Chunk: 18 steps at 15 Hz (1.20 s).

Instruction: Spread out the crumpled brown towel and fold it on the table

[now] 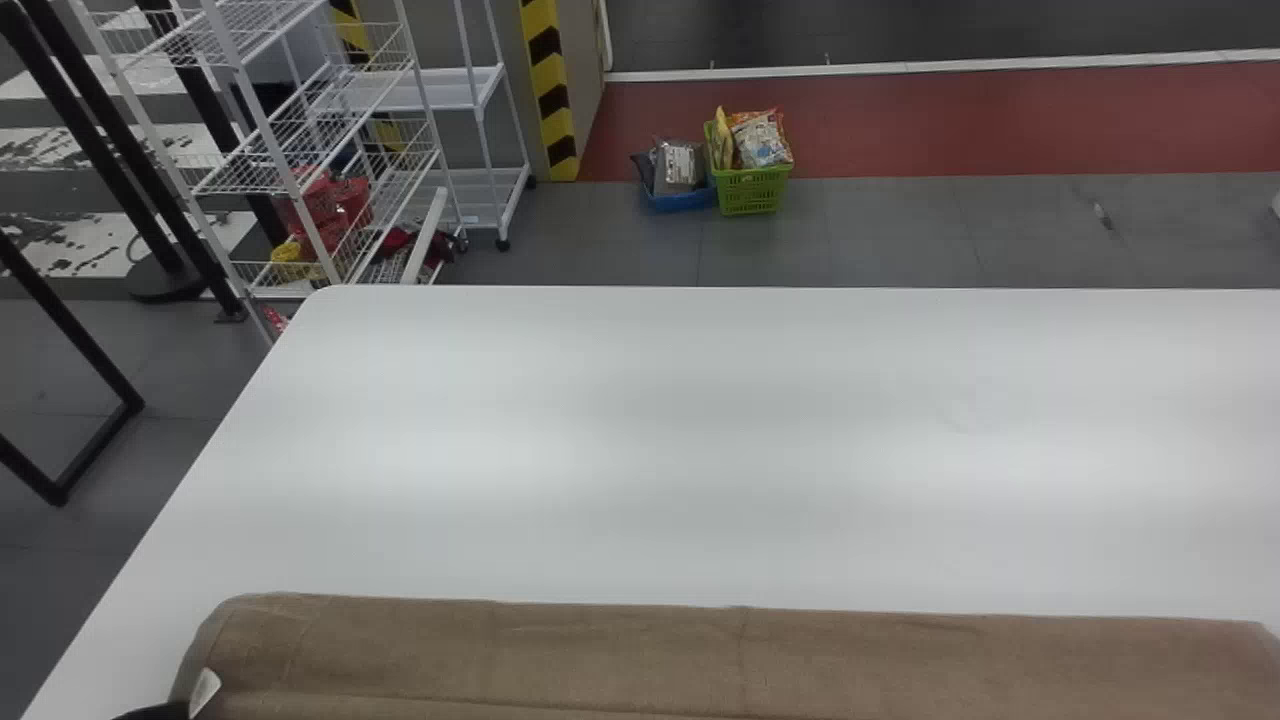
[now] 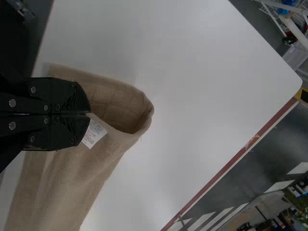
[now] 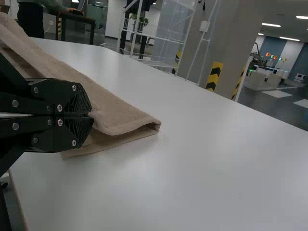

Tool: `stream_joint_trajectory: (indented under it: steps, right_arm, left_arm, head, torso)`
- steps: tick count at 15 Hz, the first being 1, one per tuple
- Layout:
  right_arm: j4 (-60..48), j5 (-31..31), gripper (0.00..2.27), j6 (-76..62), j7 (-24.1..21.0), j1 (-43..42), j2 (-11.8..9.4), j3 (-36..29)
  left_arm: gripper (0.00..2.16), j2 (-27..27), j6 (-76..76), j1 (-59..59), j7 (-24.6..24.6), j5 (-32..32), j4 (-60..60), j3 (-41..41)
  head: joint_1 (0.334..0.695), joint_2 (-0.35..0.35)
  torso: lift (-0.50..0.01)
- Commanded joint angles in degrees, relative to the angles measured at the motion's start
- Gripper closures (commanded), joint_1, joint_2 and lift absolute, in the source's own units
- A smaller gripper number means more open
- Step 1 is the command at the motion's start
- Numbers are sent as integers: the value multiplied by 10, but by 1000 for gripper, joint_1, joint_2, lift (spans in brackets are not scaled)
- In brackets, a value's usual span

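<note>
On the left, we have our left gripper [image 2: 90,114] at the towel's left end, its two fingers closed together on the cloth right beside a white label [image 2: 94,133]. We probably hold this corner so that the end stays square while the upper layer is drawn across. The brown towel [image 1: 720,655] runs from here along the near side of the white table [image 1: 700,450], its long far edge fairly straight, which suggests we want tension between two corners rather than one pull in the middle. At the right end, our right gripper [image 3: 91,116] pinches the edge of the cloth, its fingers drawn together too, presumably to match the left and keep the fold even.

As for where the towel lies against the jaws: at the left, the upper layer's edge sits between the tips, and past them the cloth curls round in an open loop resting on the table. At the right, the edge is caught at the tips, and a folded corner reaches out beyond them, its layers slightly apart. We judge the fold half made; lowering both hands evenly should close it, though uneven release could skew the layers.
</note>
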Motion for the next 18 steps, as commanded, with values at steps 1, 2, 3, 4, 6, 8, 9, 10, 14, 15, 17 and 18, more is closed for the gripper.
stream_joint_trajectory:
  steps: [1,2,3,4,6,8,9,10,14,15,17,18]
  right_arm:
    - [0,4,1443,-11,-2,1,2,10]
    - [-1,4,1443,-16,-3,0,4,16]
    - [-1,4,1443,-16,-3,0,4,18]
    - [-1,4,1443,-19,-3,0,4,19]
    - [-2,4,1443,-25,-3,0,5,19]
    - [-2,4,1443,-27,-1,2,5,18]
    - [-2,5,1443,-32,-2,3,6,19]
    - [-2,5,1443,-37,-2,3,7,19]
    - [-9,4,1443,-62,-4,16,11,18]
    - [-9,4,1443,-65,-3,16,11,17]
    - [-15,4,1443,-69,-4,16,14,18]
    - [-18,7,1443,-74,-6,16,16,18]
  left_arm:
    - [1544,-1,2,0,0,-16,-1,-17]
    - [1544,-2,2,0,-1,-23,-1,-25]
    - [1544,-3,2,4,-3,-30,-2,-31]
    - [1544,-4,2,5,-2,-40,-4,-39]
    - [1544,-4,2,8,-3,-60,-8,-54]
    - [1544,0,2,9,-3,-71,-8,-64]
    - [1544,0,2,8,-3,-79,-8,-68]
    - [1544,0,2,7,-2,-90,-8,-75]
    - [1544,9,2,6,-2,-108,-9,-82]
    - [1541,12,2,3,-3,-114,-9,-82]
    - [1541,17,2,-2,-3,-123,-8,-86]
    - [1541,23,2,-6,-2,-133,-8,-90]
  head:
    - [695,111]
    - [695,106]
    - [695,104]
    - [695,104]
    - [695,101]
    - [695,94]
    - [695,92]
    - [695,90]
    - [695,89]
    - [695,91]
    - [695,102]
    - [695,106]
  torso:
    - [-127]
    - [-127]
    - [-127]
    - [-127]
    - [-127]
    - [-127]
    - [-127]
    - [-127]
    - [-127]
    - [-127]
    - [-127]
    - [-127]
